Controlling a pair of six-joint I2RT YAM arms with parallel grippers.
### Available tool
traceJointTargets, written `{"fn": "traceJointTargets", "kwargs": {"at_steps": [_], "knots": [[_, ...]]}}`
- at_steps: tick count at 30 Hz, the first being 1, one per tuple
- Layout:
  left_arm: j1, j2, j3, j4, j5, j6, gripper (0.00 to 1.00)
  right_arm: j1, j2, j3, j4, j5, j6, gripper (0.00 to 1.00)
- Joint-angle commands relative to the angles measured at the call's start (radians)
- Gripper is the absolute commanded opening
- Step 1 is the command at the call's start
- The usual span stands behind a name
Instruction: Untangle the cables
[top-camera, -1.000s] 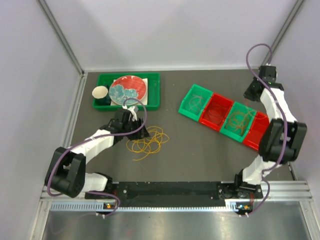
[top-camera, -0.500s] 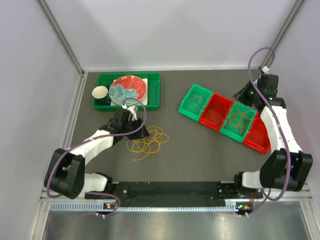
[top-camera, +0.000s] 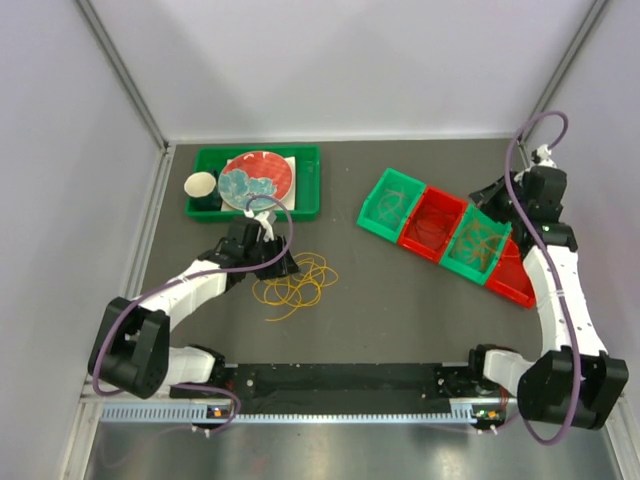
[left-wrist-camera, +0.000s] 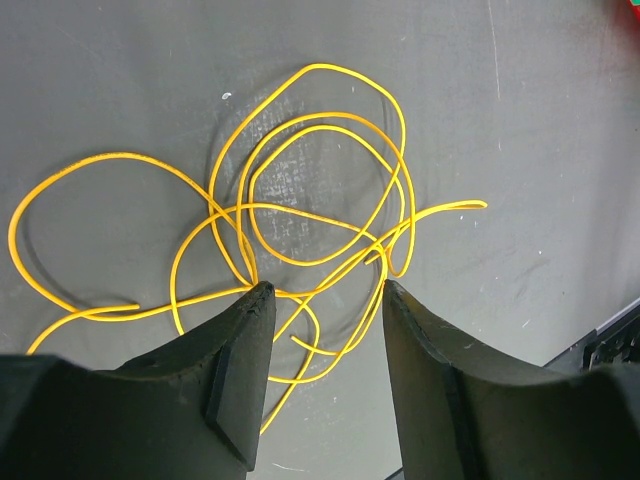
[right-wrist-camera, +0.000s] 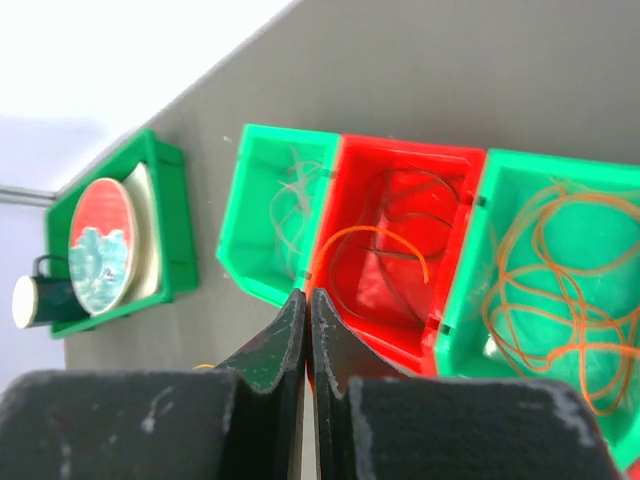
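A tangle of yellow cables (top-camera: 300, 280) (left-wrist-camera: 330, 68) lies loose on the dark table left of centre. My left gripper (top-camera: 287, 267) (left-wrist-camera: 322, 290) is open at the tangle's far-left side, with a few strands running between its black fingers and none pinched. Other cables lie in a row of bins: pale ones in a green bin (top-camera: 391, 203) (right-wrist-camera: 270, 200), dark ones in a red bin (top-camera: 432, 222) (right-wrist-camera: 400, 240), orange ones in a second green bin (top-camera: 480, 243) (right-wrist-camera: 560, 270). My right gripper (top-camera: 495, 195) (right-wrist-camera: 307, 293) hangs shut and holds an orange cable, above the bins.
A green tray (top-camera: 310, 185) at the back left holds a red plate (top-camera: 265, 175) and a mug (top-camera: 200, 185). A further red bin (top-camera: 512, 270) ends the row at the right. Grey walls close in the table on three sides.
The right arm has swung outward toward the right wall, its fingers rising and drifting slightly left over the bin row, gripper still shut. The left arm and the yellow cables have not moved.
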Motion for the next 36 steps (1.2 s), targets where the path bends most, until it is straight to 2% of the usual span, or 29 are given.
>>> {"fn": "traceJointTargets", "kwargs": {"at_steps": [1,4,7,9,12,13,15,16,19,20,22,23,24,27,30,33,36], "knots": [[0.005,-0.029,0.011,0.031,0.014,0.012,0.52,-0.057,0.0,-0.158,0.196,-0.073,0.044,0.0],[0.005,-0.03,0.011,0.025,0.011,0.011,0.52,-0.159,0.034,-0.278,0.447,-0.21,0.234,0.0],[0.006,-0.029,0.022,0.015,0.0,0.014,0.52,-0.227,0.072,-0.353,0.631,-0.279,0.383,0.0],[0.005,-0.029,0.022,0.015,-0.001,0.015,0.52,-0.244,0.097,-0.372,0.664,-0.267,0.431,0.0],[0.005,-0.021,0.022,0.015,0.0,0.015,0.52,-0.244,0.091,-0.357,0.565,-0.148,0.432,0.0],[0.005,-0.018,0.024,0.014,0.002,0.015,0.52,-0.244,0.08,-0.343,0.48,-0.05,0.42,0.0],[0.005,-0.016,0.021,0.014,0.0,0.015,0.52,-0.243,0.053,-0.326,0.392,0.05,0.409,0.0],[0.005,-0.016,0.022,0.014,-0.001,0.015,0.52,-0.243,0.046,-0.3,0.327,0.148,0.42,0.0],[0.005,-0.01,0.021,0.018,-0.001,0.012,0.52,-0.241,0.06,-0.207,0.123,0.283,0.469,0.0],[0.005,-0.006,0.025,0.018,-0.001,0.014,0.52,-0.236,0.083,-0.171,0.007,0.296,0.475,0.0],[0.005,-0.001,0.025,0.018,0.003,0.014,0.52,-0.22,0.181,-0.021,-0.136,0.356,0.494,0.0],[0.005,0.001,0.025,0.018,0.002,0.014,0.52,-0.197,0.221,0.037,-0.299,0.377,0.5,0.0],[0.005,0.001,0.022,0.02,0.002,0.012,0.52,-0.183,0.261,0.159,-0.378,0.411,0.506,0.0],[0.006,0.004,0.007,0.029,0.01,0.012,0.52,-0.117,0.426,0.371,-0.648,0.51,0.535,0.0],[0.006,-0.002,0.004,0.028,0.01,0.012,0.52,-0.077,0.514,0.435,-0.699,0.517,0.57,0.0],[0.005,-0.021,0.007,0.02,0.003,0.014,0.52,-0.06,0.511,0.351,-0.623,0.457,0.624,0.0],[0.005,-0.032,0.01,0.012,-0.001,0.015,0.52,-0.014,0.485,0.257,-0.528,0.478,0.711,0.0]]}}
